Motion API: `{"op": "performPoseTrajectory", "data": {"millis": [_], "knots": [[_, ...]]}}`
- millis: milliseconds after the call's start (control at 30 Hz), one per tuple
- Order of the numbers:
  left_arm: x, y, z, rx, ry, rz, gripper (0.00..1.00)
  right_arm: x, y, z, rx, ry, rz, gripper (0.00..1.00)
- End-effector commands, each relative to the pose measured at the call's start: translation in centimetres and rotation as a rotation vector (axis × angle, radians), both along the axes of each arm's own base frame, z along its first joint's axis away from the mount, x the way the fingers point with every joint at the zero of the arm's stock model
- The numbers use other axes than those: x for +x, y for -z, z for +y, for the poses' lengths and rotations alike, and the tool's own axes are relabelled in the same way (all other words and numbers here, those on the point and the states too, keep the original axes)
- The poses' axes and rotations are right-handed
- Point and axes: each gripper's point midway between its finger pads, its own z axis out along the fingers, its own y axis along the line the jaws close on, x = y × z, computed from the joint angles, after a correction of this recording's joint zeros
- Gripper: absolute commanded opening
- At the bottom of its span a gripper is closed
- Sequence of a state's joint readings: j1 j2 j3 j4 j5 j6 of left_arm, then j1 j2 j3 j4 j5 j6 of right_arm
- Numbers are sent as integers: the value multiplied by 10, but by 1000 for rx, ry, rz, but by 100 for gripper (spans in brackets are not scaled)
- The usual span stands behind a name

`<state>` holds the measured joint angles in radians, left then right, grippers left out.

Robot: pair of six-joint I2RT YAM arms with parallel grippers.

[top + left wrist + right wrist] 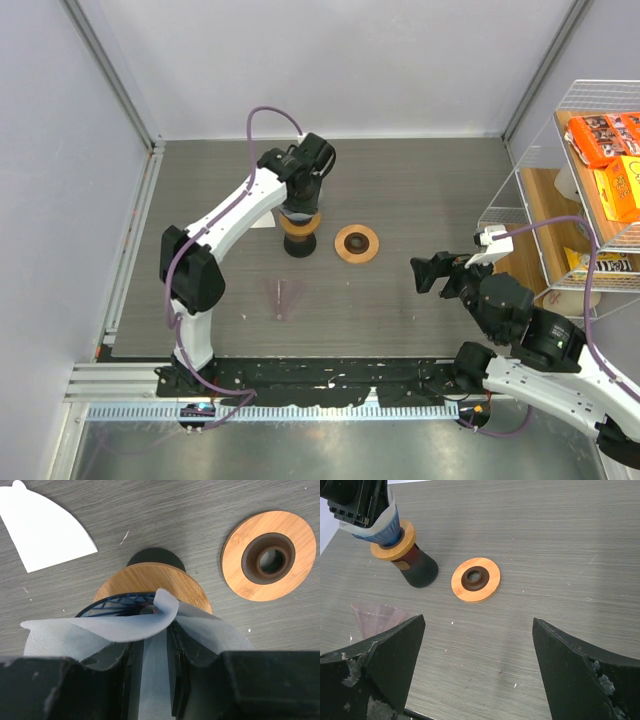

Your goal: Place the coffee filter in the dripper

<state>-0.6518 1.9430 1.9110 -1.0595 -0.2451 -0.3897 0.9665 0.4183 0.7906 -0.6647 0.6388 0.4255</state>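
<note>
Toward the middle of the desk, slightly nearer the far left corner, the dripper [117, 604] is sitting mouth-up in a wooden collar [150, 580] on a dark base [420, 569]. The left gripper [154, 650] is hanging directly over it. Its jaws are clenching a fold of the coffee filter [100, 630], so the paper is running up between the two fingers [125, 675]. The rest of the sheet is spreading out to both sides below the fingertips and draping across the dripper's rim. One curled edge is dipping toward the ribbed blue wall. How deep the paper is reaching into the cone cannot be told. A second filter [45, 530] is lying flat on the desk, close beside the dripper. An orange ring [357, 243] is resting flat just beside the base, on the side toward the right edge. A pink cone [284, 297] is lying between the dripper and the near edge. Nearer the right edge, the right gripper [440, 272] is hovering with its jaws spread wide and nothing between them, pointing toward the ring.
</note>
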Motion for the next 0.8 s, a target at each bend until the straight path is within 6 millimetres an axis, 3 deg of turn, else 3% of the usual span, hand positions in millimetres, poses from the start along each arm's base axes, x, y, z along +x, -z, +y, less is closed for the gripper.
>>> {"op": "performPoseTrajectory", "data": {"millis": [0,333,767], "knots": [[8,7,1,8,-26,-10,30,4,-5,-6,28,51,-19,95],[6,20,3,33,-21,21,30,7,-1,-8,12,71,-14,95],[5,-38,0,-62,-3,-91,36,8,-2,-9,14,81,-15,95]]}}
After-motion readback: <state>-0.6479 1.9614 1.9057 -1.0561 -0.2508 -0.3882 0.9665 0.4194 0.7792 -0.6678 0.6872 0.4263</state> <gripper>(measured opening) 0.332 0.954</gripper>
